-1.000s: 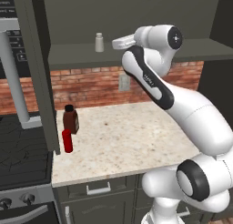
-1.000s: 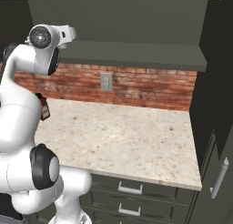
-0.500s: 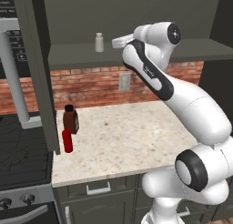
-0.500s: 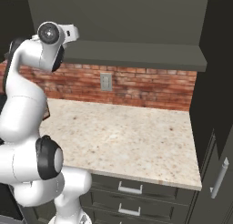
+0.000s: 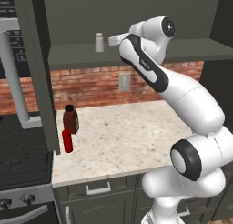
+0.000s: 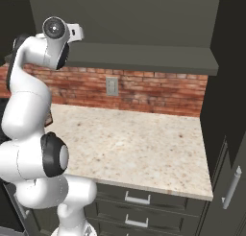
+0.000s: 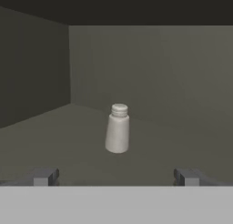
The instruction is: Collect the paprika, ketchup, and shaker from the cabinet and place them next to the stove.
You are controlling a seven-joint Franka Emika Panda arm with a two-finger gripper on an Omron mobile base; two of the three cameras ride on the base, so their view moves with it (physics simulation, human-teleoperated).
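1. The two-finger gripper [image 7: 116, 176] of the white arm is raised to the level of the cabinet shelf, its small dark fingertips [image 7: 43, 176] spread as wide as they go, with nothing between them.
2. Straight ahead of the spread tips, in the hand view, stands the small pale grey-white cylindrical shaker with a rounded ribbed cap [image 7: 117, 129] — upright, apart from both fingers and not touched.
3. In the left base view the same shaker [image 5: 99, 42] sits on the long inner shelf of the dark grey-green upper wall cabinet [image 5: 150, 52], just to the left of the hand's end.
4. The cabinet's tall narrow door [image 5: 40, 68] stands open, edge-on, at the left of that view.
5. Below the shelf runs a red brick backsplash [image 5: 95, 84] with a pale wall socket plate [image 5: 124, 81] — under it lies a speckled beige stone counter [image 5: 123, 141].
6. On the counter's left end stands the squat dark reddish-brown square paprika bottle with a black cap [image 5: 70, 119], upright.
7. Just in front of it, close to the counter edge, stands the slim bright red ketchup squeeze bottle [image 5: 67, 140], also upright; whether the two touch I cannot tell.
8. Left of the counter is the black cooktop stove with dark grates [image 5: 20, 150] and round knobs [image 5: 28, 199] on its front edge.
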